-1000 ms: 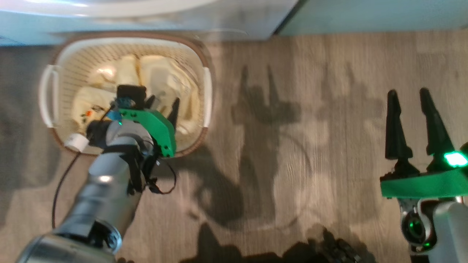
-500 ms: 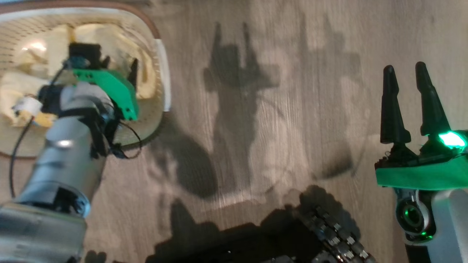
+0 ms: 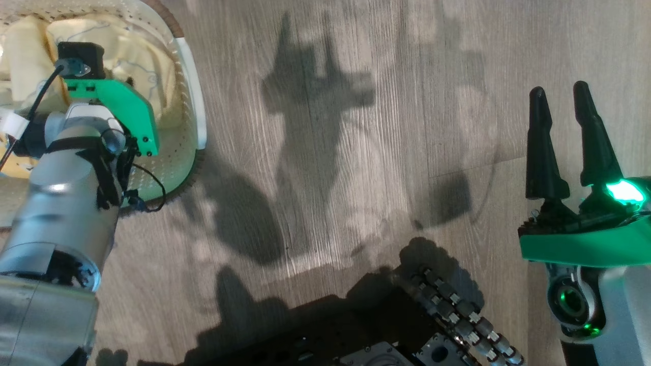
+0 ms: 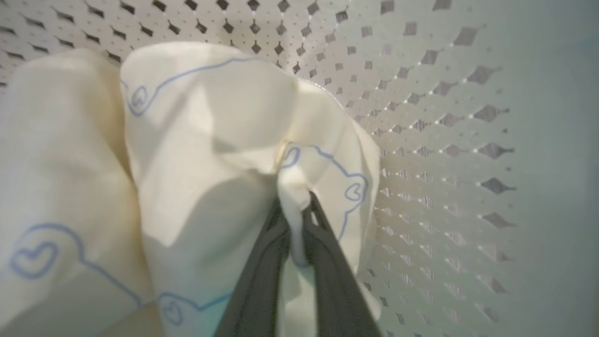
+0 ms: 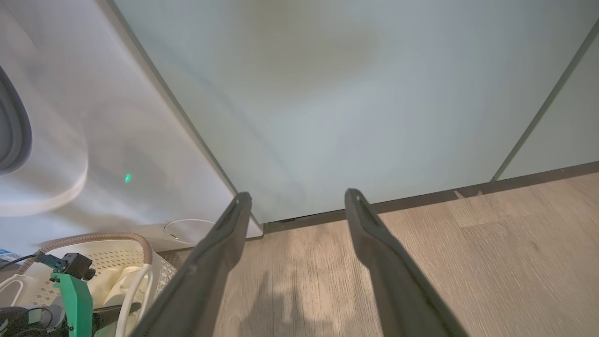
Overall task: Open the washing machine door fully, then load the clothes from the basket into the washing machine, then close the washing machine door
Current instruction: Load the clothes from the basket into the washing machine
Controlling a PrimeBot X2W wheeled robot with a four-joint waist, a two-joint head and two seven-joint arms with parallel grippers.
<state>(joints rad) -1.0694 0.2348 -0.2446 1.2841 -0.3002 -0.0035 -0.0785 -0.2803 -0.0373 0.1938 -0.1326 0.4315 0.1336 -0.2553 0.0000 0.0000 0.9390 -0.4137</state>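
Note:
The cream perforated basket (image 3: 190, 127) stands on the floor at the upper left of the head view, with pale-yellow clothes (image 3: 137, 56) inside. My left arm reaches down into it, its green wrist mount (image 3: 122, 109) covering the fingers. In the left wrist view my left gripper (image 4: 295, 201) is shut on a pinched fold of a cream garment (image 4: 210, 140) with blue line print, close to the basket's wall (image 4: 444, 140). My right gripper (image 3: 559, 96) hangs open over bare floor, far from the basket. The washing machine (image 5: 117, 164) shows white behind the basket (image 5: 117, 243). Its door is out of view.
Pale-green cabinet doors (image 5: 351, 93) rise ahead of my right gripper (image 5: 299, 196), meeting the wood floor (image 3: 356, 152). My dark base (image 3: 386, 330) lies at the bottom. The washer's grey rubber ring (image 5: 11, 131) sits at the far left edge.
The head camera has swung, shifting the basket to the picture's upper left corner. My left gripper's fingers, apart above the clothes a second ago, are now sunk among them. The right gripper stays open.

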